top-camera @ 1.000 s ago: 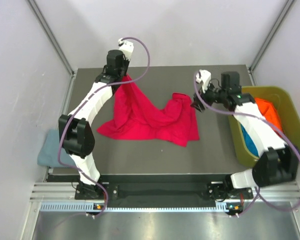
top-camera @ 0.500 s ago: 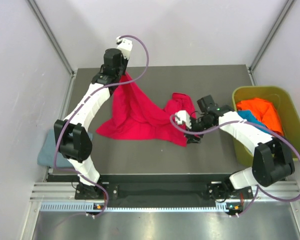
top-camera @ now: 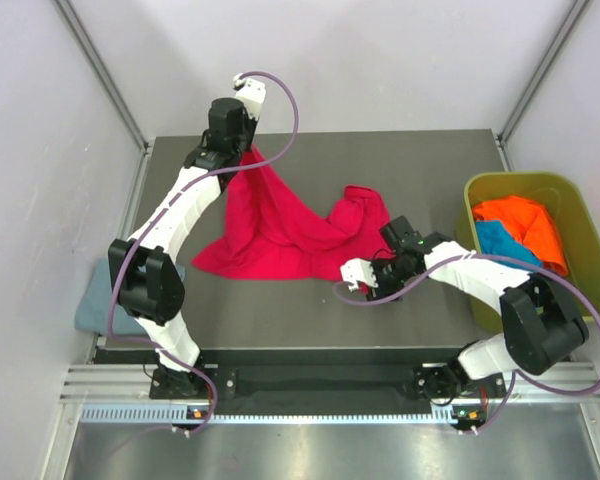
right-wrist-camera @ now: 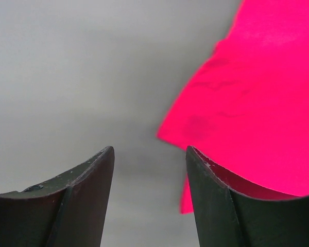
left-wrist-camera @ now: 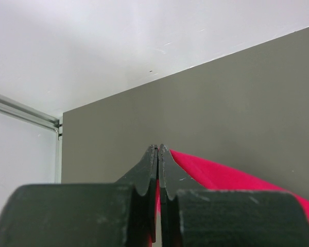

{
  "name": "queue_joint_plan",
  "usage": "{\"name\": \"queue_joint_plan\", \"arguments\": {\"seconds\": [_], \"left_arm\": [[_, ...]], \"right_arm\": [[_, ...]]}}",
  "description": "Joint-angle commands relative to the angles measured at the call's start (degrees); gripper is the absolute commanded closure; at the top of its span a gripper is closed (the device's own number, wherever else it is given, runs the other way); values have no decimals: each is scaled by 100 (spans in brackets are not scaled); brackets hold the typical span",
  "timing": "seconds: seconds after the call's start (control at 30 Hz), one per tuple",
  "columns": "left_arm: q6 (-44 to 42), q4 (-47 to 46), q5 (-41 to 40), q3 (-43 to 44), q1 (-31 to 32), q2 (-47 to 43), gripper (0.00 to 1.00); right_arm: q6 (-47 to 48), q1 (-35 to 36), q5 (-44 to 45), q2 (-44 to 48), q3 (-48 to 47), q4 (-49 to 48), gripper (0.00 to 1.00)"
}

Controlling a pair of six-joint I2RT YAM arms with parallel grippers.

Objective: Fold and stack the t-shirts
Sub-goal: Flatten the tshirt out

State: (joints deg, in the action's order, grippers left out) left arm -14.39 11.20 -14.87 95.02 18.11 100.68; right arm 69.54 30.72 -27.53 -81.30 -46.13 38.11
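Observation:
The crimson red t-shirt point(top-camera: 280, 230) lies crumpled across the middle of the table. One corner is lifted at the back left, where my left gripper point(top-camera: 243, 150) is shut on it. In the left wrist view a strip of red cloth point(left-wrist-camera: 232, 177) runs out from between the shut fingertips of my left gripper point(left-wrist-camera: 158, 147). My right gripper point(top-camera: 365, 283) is low at the shirt's front right corner. In the right wrist view my right gripper point(right-wrist-camera: 150, 149) stands open over bare table, and the red shirt's corner point(right-wrist-camera: 257, 103) is just beyond its right finger.
An olive-green bin point(top-camera: 580, 250) stands at the table's right edge, holding an orange t-shirt point(top-camera: 520, 218) and a turquoise t-shirt point(top-camera: 498, 243). A grey-blue t-shirt point(top-camera: 95, 298) lies folded on the table's left front corner. Metal posts rise at both back corners.
My right arm has swung from behind the shirt's right side down to its front right corner, and its jaws have narrowed a little. My left gripper keeps its hold and has barely moved.

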Motion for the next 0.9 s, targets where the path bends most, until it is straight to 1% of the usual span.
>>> {"name": "queue_joint_plan", "arguments": {"seconds": [0.0, 0.4, 0.5, 0.53, 0.6, 0.63, 0.7, 0.73, 0.8, 0.87], "left_arm": [[103, -171, -60, -36, 26, -128, 100], [147, -197, -86, 34, 26, -58, 100], [156, -189, -86, 51, 26, -40, 100], [156, -197, -86, 51, 26, -40, 100], [147, -206, -95, 51, 26, -23, 100], [147, -206, -103, 51, 26, -23, 100], [147, -206, -103, 60, 26, 4, 100], [165, -206, -95, 60, 26, 13, 100], [156, -206, -95, 86, 26, 30, 100], [147, -206, -86, 121, 26, 48, 100]], "right_arm": [[192, 145, 2, -88, -63, -602, 42], [148, 215, 107, -598, -221, -813, 46], [165, 215, 160, -738, -247, -875, 50], [183, 224, 169, -773, -256, -875, 53], [165, 233, 213, -861, -300, -884, 63], [165, 233, 213, -888, -309, -884, 71], [157, 233, 222, -932, -326, -902, 81], [122, 233, 222, -914, -344, -902, 93], [43, 233, 256, -862, -379, -893, 99], [-1, 233, 309, -704, -405, -867, 100]]}}
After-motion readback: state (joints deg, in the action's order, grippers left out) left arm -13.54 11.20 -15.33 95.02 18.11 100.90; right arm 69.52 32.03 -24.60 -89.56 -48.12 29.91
